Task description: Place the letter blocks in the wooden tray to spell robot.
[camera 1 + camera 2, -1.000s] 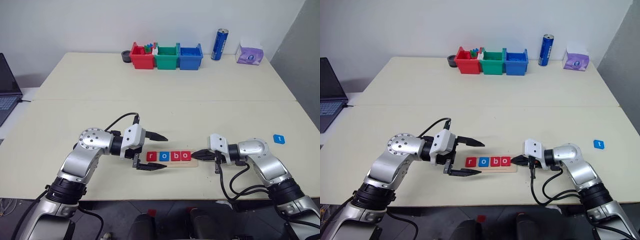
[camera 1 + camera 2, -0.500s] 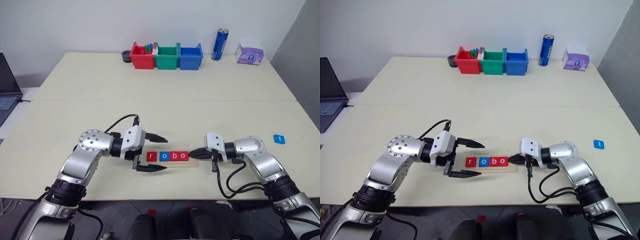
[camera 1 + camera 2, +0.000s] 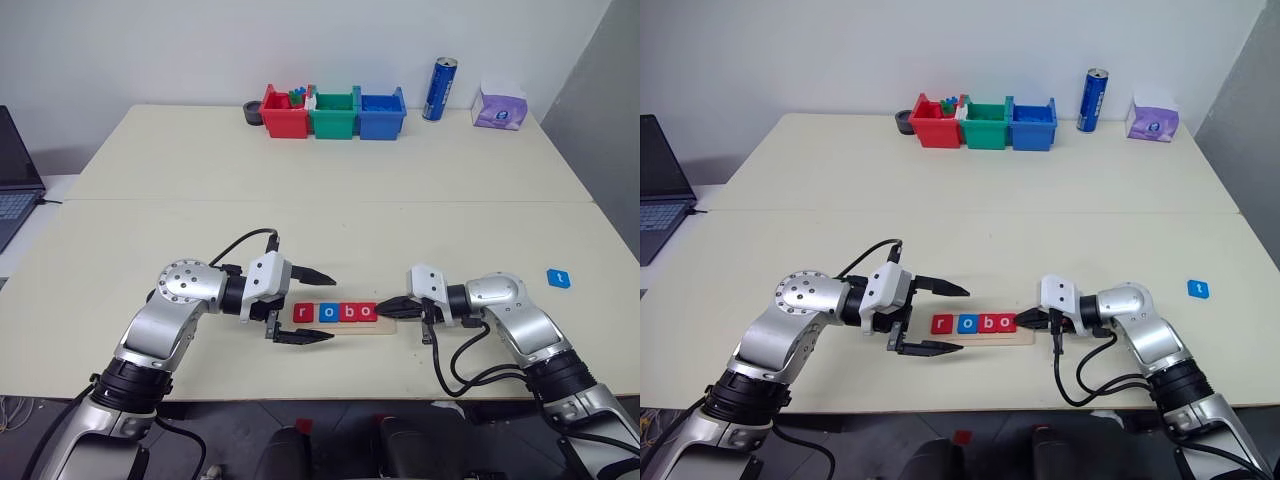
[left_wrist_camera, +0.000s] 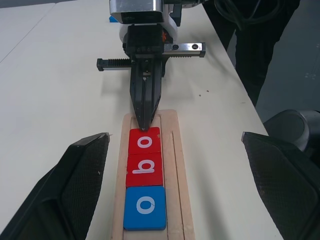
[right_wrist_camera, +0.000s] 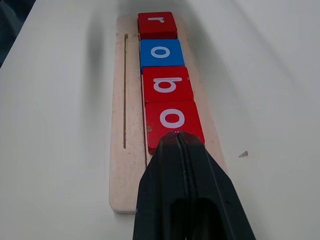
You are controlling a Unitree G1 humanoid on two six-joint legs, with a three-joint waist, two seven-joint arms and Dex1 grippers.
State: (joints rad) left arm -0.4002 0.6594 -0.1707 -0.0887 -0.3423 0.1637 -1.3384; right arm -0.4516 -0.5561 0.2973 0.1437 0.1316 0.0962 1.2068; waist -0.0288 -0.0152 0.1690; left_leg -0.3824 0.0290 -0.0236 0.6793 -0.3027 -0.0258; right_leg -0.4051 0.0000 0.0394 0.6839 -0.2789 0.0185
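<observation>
The wooden tray (image 3: 392, 322) lies near the table's front edge. In it sit four letter blocks in a row: red r (image 3: 304, 313), blue o (image 3: 327, 313), red b (image 3: 348, 313) and red o (image 3: 368, 312). The tray's right end slot is bare. A blue t block (image 3: 558, 278) lies alone at the far right of the table. My left gripper (image 3: 331, 307) is open, one finger on each side of the tray's left part. My right gripper (image 5: 176, 136) is shut on nothing, its tip on the tray's right end against the red o (image 5: 172, 118).
Red (image 3: 284, 117), green (image 3: 332, 119) and blue (image 3: 381, 117) plastic bins stand at the back, with a blue can (image 3: 440, 88) and a tissue pack (image 3: 499, 106) to their right. A laptop (image 3: 15, 180) sits at the left edge.
</observation>
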